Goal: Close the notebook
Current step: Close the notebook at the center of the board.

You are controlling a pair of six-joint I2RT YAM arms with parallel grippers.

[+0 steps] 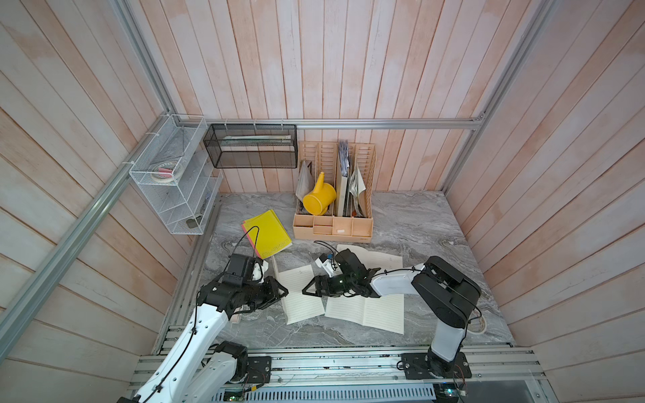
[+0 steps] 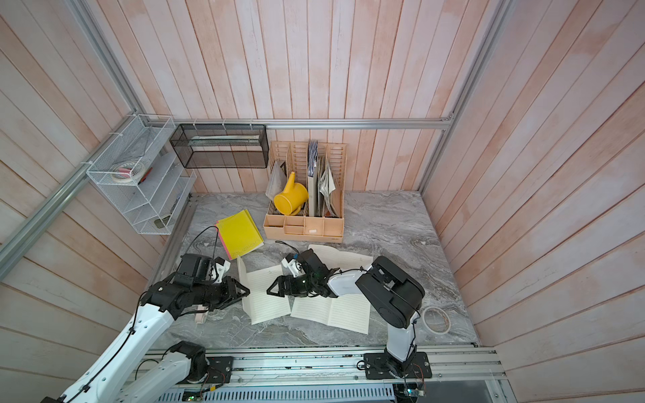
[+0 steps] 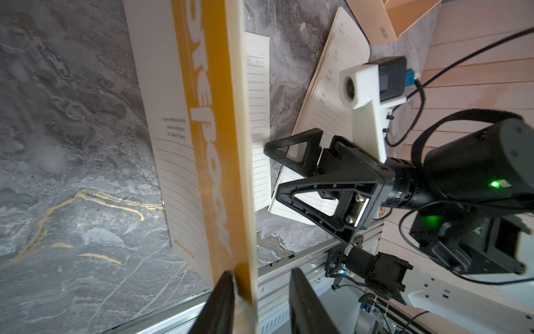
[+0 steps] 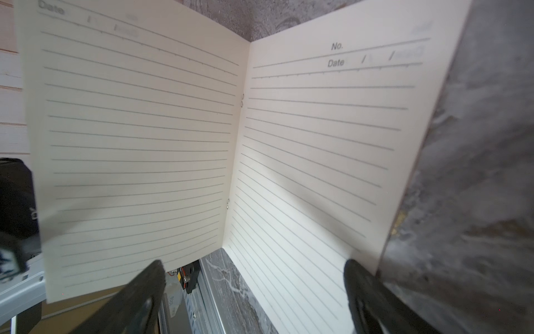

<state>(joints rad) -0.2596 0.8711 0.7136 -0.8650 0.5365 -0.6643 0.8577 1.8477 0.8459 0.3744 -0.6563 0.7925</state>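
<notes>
The notebook (image 1: pixel 302 296) lies open on the marble table, cream lined pages up, in both top views (image 2: pixel 265 296). Its left half stands raised, almost upright, so the pages form a V in the right wrist view (image 4: pixel 289 130). The left wrist view shows that raised cover (image 3: pixel 213 144), white with an orange stripe. My left gripper (image 3: pixel 261 274) is open at the cover's outer edge. One finger touches the cover and the other stands apart. My right gripper (image 1: pixel 307 289) hangs wide open just above the flat right page (image 4: pixel 254 264), holding nothing.
A second open notebook (image 1: pixel 366 310) lies just right of the first. A third one (image 1: pixel 380 258) lies under the right arm. A closed yellow notebook (image 1: pixel 267 232) is at back left. A wooden organiser (image 1: pixel 333 228) with a yellow watering can (image 1: pixel 319 200) stands at the back wall. A tape roll (image 2: pixel 436 319) lies front right.
</notes>
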